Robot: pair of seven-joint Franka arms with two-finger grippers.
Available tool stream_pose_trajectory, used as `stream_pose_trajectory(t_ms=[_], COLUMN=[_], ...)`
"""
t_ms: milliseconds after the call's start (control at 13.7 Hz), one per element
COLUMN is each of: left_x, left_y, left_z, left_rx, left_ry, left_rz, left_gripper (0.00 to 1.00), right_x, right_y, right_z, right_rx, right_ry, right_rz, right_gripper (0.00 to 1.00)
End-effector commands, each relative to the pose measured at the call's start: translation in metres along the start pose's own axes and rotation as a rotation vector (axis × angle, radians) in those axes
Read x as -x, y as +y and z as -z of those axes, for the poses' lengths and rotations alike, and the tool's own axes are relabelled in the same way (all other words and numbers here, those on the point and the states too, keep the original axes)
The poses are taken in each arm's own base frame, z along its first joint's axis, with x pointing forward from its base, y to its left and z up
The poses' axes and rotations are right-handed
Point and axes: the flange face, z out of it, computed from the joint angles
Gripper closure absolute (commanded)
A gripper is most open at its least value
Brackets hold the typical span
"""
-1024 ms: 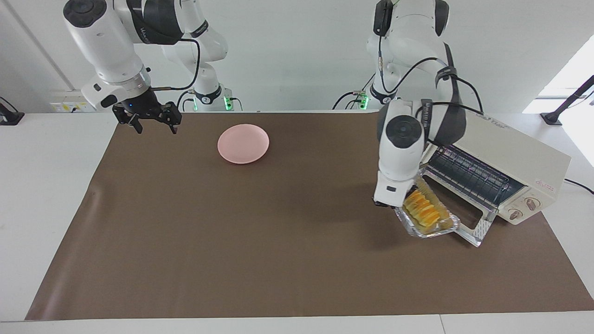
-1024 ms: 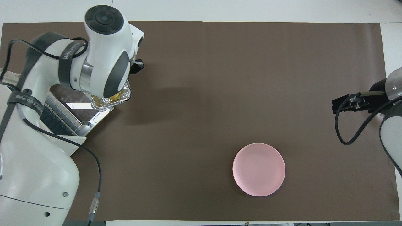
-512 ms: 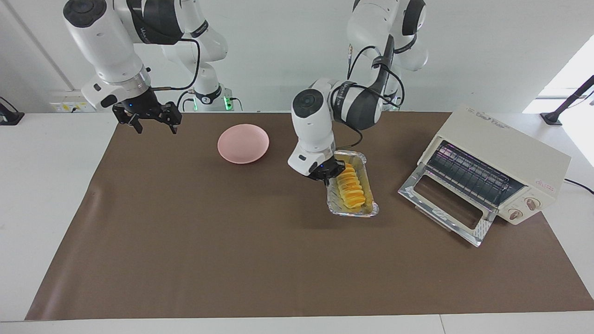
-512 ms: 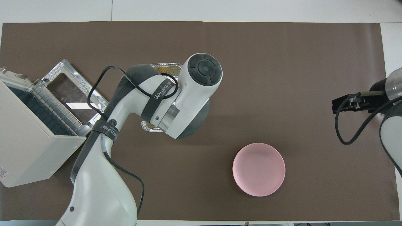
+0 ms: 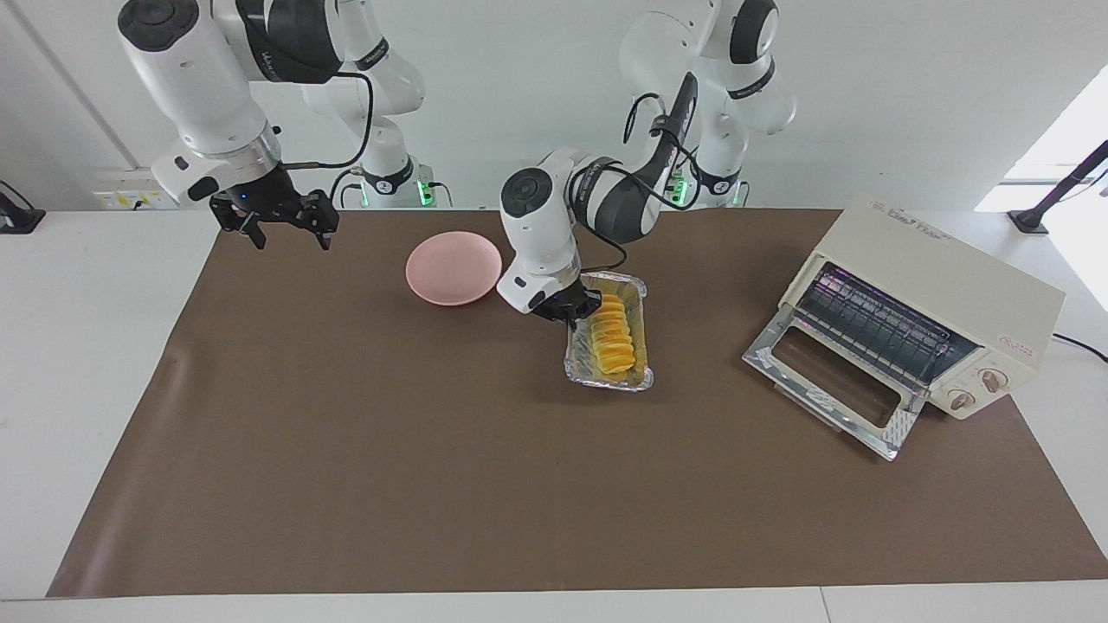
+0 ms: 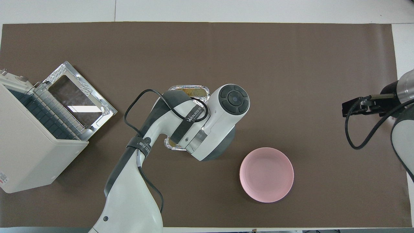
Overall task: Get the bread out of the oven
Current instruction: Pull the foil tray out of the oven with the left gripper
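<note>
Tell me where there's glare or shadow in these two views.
Facing view: blown-out window light at the upper corner above the oven; soft shadow under the foil tray. Overhead view: bright reflection on the oven door glass; the left arm hides most of the tray.

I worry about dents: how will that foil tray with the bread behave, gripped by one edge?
The foil tray looks thin and crinkled, so it probably flexes or creases where the left gripper pinches its rim. It likely weighs little. The bread lies loose inside and might slide if the tray tilts.
</note>
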Motion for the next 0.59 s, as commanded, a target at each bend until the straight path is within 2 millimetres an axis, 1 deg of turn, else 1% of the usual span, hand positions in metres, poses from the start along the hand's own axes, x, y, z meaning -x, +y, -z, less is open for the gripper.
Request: stream_pose_trajectory(t_ms=[0, 146, 220, 293, 366, 439, 512], left_x=[0.008, 0.004, 0.003, 0.005, 0.005, 0.002, -0.003], left_y=[0.011, 0.008, 0.008, 0.011, 0.011, 0.009, 0.004], left_z=[-0.007, -0.006, -0.003, -0.003, 0.003, 0.008, 0.021], left_rx=[0.027, 0.033, 0.05, 0.051, 0.05, 0.052, 0.069], left_ry=[0.028, 0.033, 0.032, 0.029, 0.031, 0.037, 0.055], left_rz=[0.051, 0.062, 0.075, 0.086, 0.101, 0.104, 0.114], left_gripper=[1.0, 0.99, 0.67, 0.39, 0.0, 0.0, 0.0], right_x=[0.002, 0.003, 0.002, 0.0, -0.002, -0.002, -0.005], right_y=[0.003, 0.001, -0.002, -0.007, -0.013, -0.025, -0.035], right_z=[0.002, 0.002, 0.002, 0.001, -0.002, -0.005, -0.008], right_rx=[0.014, 0.004, 0.001, 0.0, -0.002, -0.007, -0.011], right_ry=[-0.008, -0.016, -0.004, 0.01, 0.024, 0.034, 0.032], right_rz=[0.015, 0.051, 0.074, 0.082, 0.09, 0.105, 0.112], right_gripper=[0.0, 0.0, 0.0, 0.0, 0.0, 0.0, 0.0])
